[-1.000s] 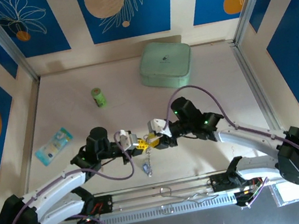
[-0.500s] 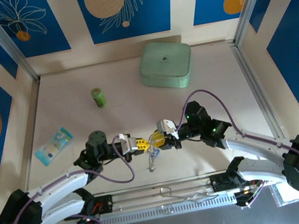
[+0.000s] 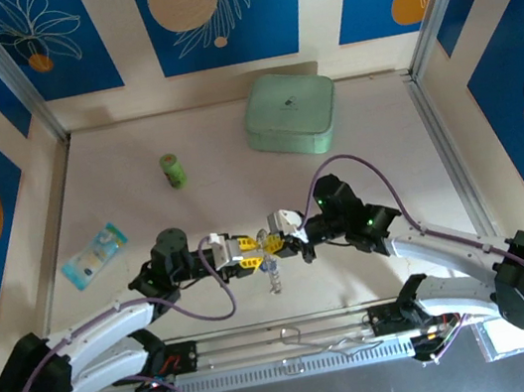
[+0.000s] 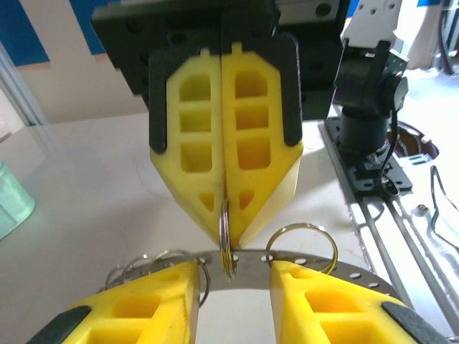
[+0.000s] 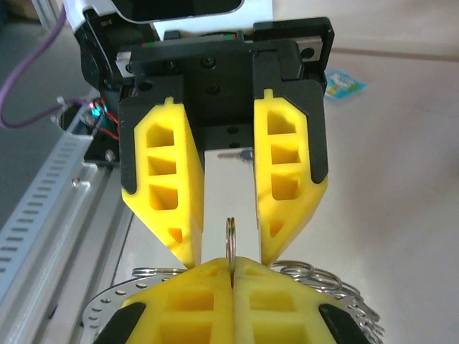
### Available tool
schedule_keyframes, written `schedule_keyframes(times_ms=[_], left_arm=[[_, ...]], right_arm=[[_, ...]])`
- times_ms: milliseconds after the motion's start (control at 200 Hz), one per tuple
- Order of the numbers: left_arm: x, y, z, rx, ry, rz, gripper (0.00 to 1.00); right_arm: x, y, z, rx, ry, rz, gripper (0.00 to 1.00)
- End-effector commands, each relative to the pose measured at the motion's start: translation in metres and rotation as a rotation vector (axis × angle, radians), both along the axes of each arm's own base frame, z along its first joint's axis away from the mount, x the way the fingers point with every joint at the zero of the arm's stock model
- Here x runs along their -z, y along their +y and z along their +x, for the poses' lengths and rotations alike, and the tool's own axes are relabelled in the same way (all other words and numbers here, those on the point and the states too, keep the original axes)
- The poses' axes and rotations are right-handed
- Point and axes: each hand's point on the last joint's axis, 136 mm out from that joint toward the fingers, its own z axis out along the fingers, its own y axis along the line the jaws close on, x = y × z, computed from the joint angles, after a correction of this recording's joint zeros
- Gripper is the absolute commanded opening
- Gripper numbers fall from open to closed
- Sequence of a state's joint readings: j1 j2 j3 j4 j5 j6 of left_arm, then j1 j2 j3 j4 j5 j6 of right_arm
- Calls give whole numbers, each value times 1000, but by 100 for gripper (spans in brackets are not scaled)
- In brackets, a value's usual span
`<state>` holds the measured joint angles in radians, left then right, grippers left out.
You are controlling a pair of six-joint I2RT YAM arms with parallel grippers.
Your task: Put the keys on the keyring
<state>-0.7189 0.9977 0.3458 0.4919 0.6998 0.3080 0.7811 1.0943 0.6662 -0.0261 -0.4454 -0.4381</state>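
Keyring [image 4: 323, 264] changing hands: right gripper [image 4: 226, 233] has clamped shut, left gripper [image 5: 229, 254] has eased apart.
Well apart from the green case [image 3: 290, 113], on the arms' side, it hangs by a thin loop [image 5: 231, 240] in the right pinch, keys [image 3: 274, 276] dangling below. The metal is probably light, stiff and slippery, best held by the flat band.

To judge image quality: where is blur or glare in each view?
Left wrist: the top right corner is washed out; the right gripper is sharp. Right wrist: the small split ring is sharp, the background soft. Top external: even light, faint shadows.
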Motion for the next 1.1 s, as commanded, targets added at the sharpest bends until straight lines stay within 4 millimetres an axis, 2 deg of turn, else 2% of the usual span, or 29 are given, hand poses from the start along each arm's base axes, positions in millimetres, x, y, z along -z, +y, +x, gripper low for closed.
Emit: schedule_keyframes(times_ms=[0,235,325,545,675,705,795,835,920,965,1095], left_arm=[[-2,1,-1,0,-32,82,30],[-4,-2,-7,43,-31,120,24],[-6,-5,-8,55,-33,118,18],[-1,-9,-6,55,-21,152,11],[-3,-10,-2,34,-26,149,0],[-3,-10,-1,26,-24,149,0],[-5,-9,0,17,-27,129,0],[-7,-10,-2,20,-30,104,0],[-18,-12,-5,28,-42,14,0],[-25,-13,-7,33,-44,-42,0],[-39,-15,-9,45,-42,-148,0]], right_arm=[[5,-7,1,7,-49,-143,0],[10,-11,4,6,-97,-303,0],[10,-11,7,11,-120,-348,0],[-2,2,0,-34,-140,-321,0],[-1,4,-2,-42,-152,-314,0],[-1,5,0,-29,-157,-297,0],[-11,1,5,15,-150,-168,21],[-18,-4,8,36,-123,-87,27],[-37,-12,11,59,-60,106,29],[-42,-14,8,48,-28,175,29],[-38,-13,-3,2,45,242,29]])
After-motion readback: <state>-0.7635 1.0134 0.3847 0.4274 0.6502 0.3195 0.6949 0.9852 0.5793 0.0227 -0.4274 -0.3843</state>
